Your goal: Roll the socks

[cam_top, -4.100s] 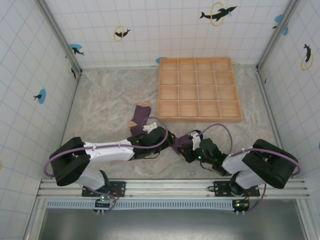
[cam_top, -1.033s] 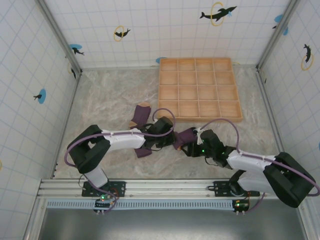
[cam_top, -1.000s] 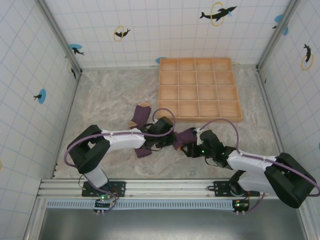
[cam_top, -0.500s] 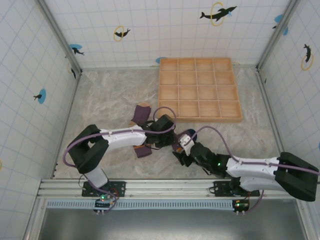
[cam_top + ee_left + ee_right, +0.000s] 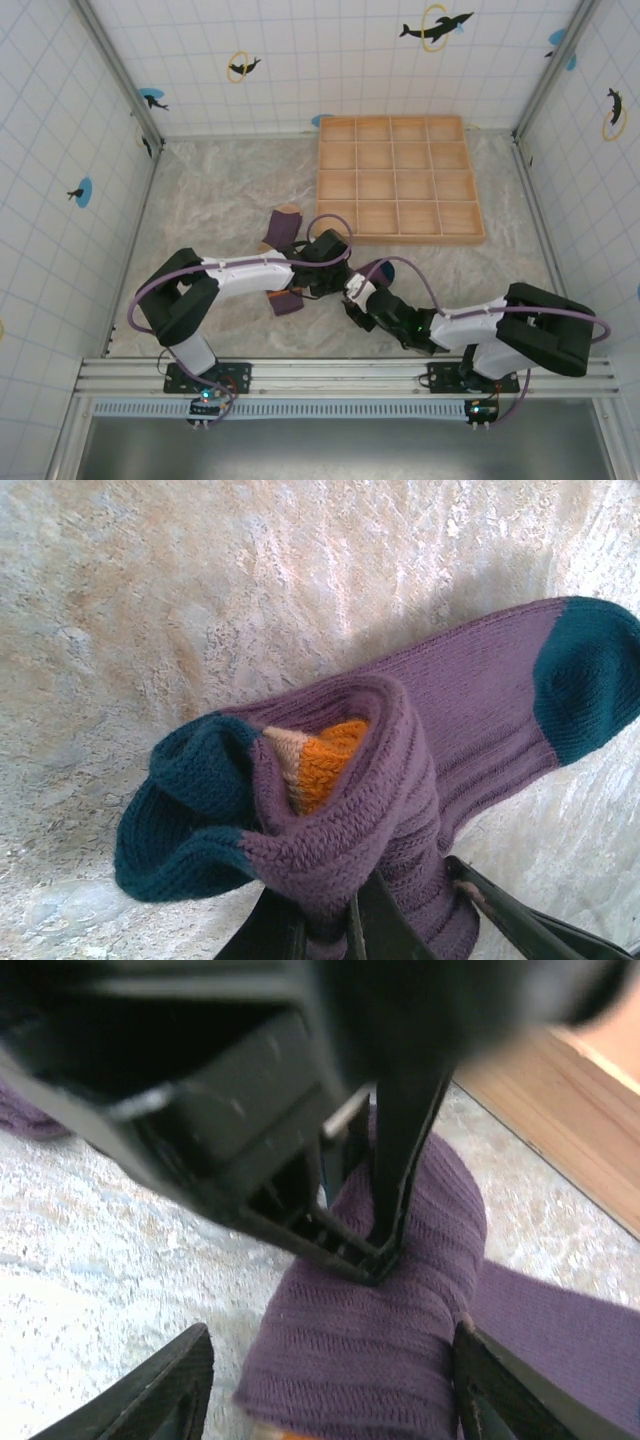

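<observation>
Enclosure: white tiled walls (image 5: 330, 40), mottled beige floor (image 5: 220, 190).
Dolphin decals (image 5: 435, 25) marked the walls; wooden grid tray (image 5: 400, 238) sat at 1 o'clock.

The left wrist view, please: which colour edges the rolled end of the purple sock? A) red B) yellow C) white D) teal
D: the sock pinched by the left hand has a teal band around its rolled end.
</observation>
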